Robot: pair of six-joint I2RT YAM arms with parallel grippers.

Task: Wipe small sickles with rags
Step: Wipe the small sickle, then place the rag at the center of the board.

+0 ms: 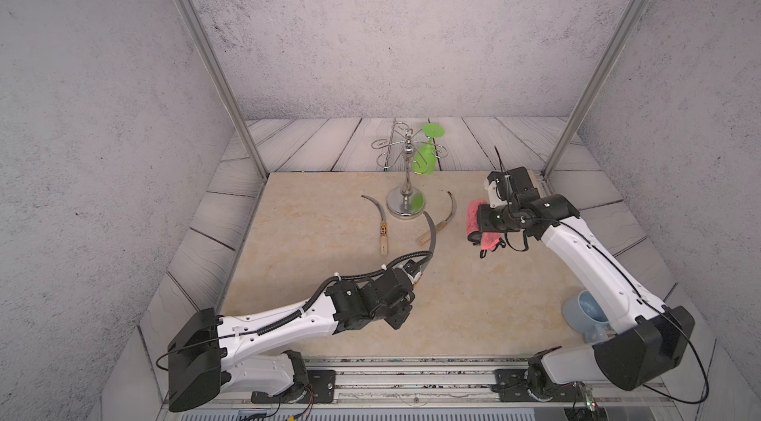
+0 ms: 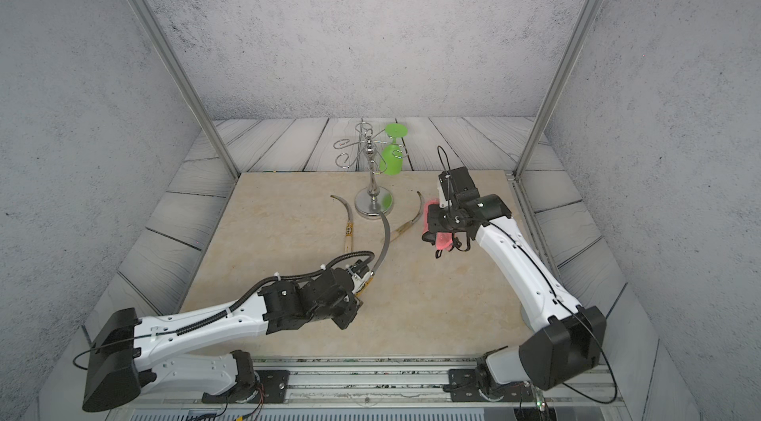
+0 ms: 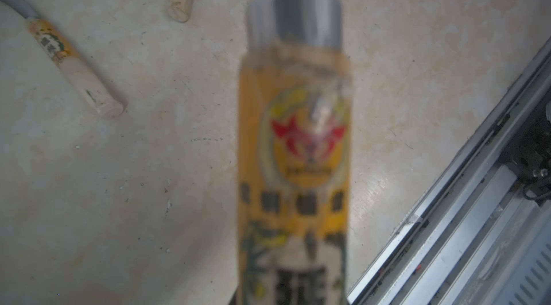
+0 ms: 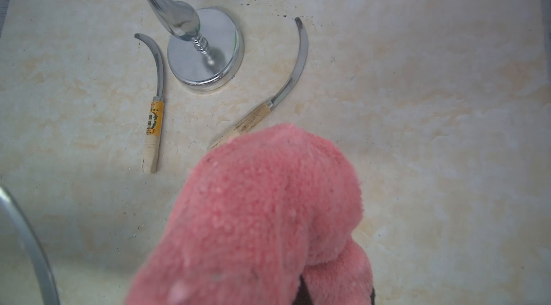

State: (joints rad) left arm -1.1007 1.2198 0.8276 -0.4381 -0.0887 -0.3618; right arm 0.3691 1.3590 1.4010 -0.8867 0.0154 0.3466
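Left gripper (image 1: pixel 415 272): you have it clamped on the handle of the held sickle (image 1: pixel 432 233), in front of the stand (image 1: pixel 405 204).
Right gripper (image 1: pixel 474 231): pinching the rag (image 4: pixel 268 214), raised right of the stand.
Stand: its wire arms show only in both top views.
Rag: covers the lower middle of the right wrist view; its black strap dangles in both top views.
Held sickle: yellow label shows only in the left wrist view, blurred.
Lying sickles: yellow-banded sickle (image 4: pixel 155 121) just left of the stand, other sickle (image 4: pixel 293 70) right of it, both flat.
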